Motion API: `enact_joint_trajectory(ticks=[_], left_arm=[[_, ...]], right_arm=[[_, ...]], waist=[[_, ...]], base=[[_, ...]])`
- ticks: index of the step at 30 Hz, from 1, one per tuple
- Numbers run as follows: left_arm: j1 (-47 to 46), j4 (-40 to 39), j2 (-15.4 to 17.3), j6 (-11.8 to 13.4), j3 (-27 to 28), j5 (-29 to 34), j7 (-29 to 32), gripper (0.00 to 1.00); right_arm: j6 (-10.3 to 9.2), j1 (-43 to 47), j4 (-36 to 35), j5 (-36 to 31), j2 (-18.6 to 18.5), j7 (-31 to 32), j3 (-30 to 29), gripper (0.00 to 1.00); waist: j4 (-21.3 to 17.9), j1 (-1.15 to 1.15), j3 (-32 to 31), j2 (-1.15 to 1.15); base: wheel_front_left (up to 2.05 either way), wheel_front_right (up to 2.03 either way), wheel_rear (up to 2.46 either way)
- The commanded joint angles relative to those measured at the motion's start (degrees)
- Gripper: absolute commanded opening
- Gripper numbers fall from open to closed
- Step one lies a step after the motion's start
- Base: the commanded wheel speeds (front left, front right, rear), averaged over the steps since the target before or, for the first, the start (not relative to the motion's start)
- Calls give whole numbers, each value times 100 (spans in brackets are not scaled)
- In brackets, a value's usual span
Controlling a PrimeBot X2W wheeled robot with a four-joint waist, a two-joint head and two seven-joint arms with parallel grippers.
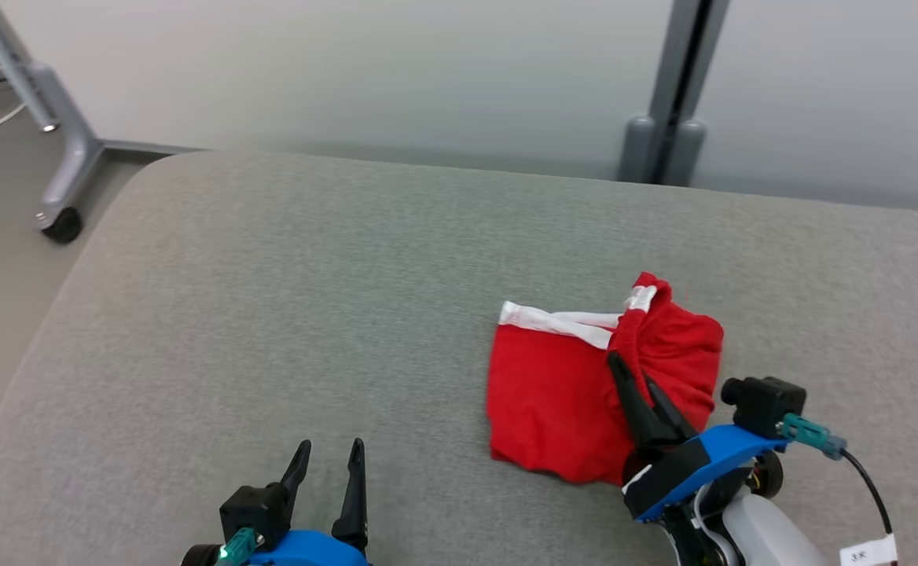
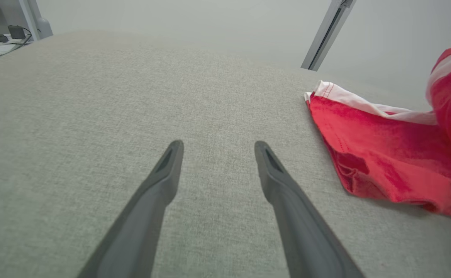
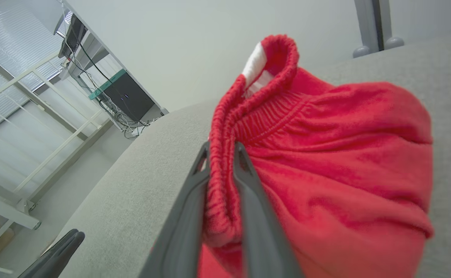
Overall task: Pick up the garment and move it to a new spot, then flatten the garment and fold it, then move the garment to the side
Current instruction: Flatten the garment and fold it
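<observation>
A red garment (image 1: pixel 561 385) with a white band lies on the grey padded table (image 1: pixel 310 314), right of centre. Its right part is bunched and lifted. My right gripper (image 1: pixel 633 376) is shut on the garment's ribbed red edge (image 3: pixel 221 170), which is pinched between the two fingers. The garment's flat left part (image 2: pixel 380 154) rests on the table. My left gripper (image 1: pixel 328 464) stands open at the lower left, low over bare table with nothing between its fingers (image 2: pixel 163 173), well left of the garment.
A grey wheeled stand leg (image 1: pixel 62 157) is on the floor off the table's far left corner. A grey post (image 1: pixel 667 102) rises behind the far edge. Shelving and cables (image 3: pixel 105 96) stand beyond the table's left side.
</observation>
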Motion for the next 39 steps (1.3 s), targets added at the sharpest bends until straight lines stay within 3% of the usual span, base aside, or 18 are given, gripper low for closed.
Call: enact_joint_trajectory(ticks=[1,8,9,10,17,20,29,39], left_arm=[[25,-8,3,3,-24,-6,3,100],[103,-75,1,34,78,40,3,100],[113,-83,1,37,110,36,2,100],[117,-97,1,41,125,35,2,100],[18,-140,2,50,174,34,2,100],[-52,-202,1,82,181,84,2,100],[-205,-215,4,138,244,557,2,100],[155,-352,4,112,533,956,2,100]], right_arm=[[1,-95,47,-45,-3,-31,56,0],[1,-354,607,-356,121,-135,447,0],[1,-401,670,-409,130,-167,524,27],[1,-445,715,-433,139,-192,602,98],[0,-574,727,-708,76,-322,895,100],[0,-444,520,-1181,-21,-323,435,100],[0,382,-86,-2700,159,-325,-1373,100],[0,920,-251,-3291,255,-326,-1859,100]], waist=[[176,0,82,0],[625,0,133,0],[640,0,143,0],[644,0,153,0],[321,0,144,0],[71,0,101,0],[-584,0,-10,0],[-878,0,-159,0]], base=[[0,0,0],[0,0,0],[0,0,0],[0,0,0],[0,0,0],[0,0,0],[0,0,0],[0,0,0]])
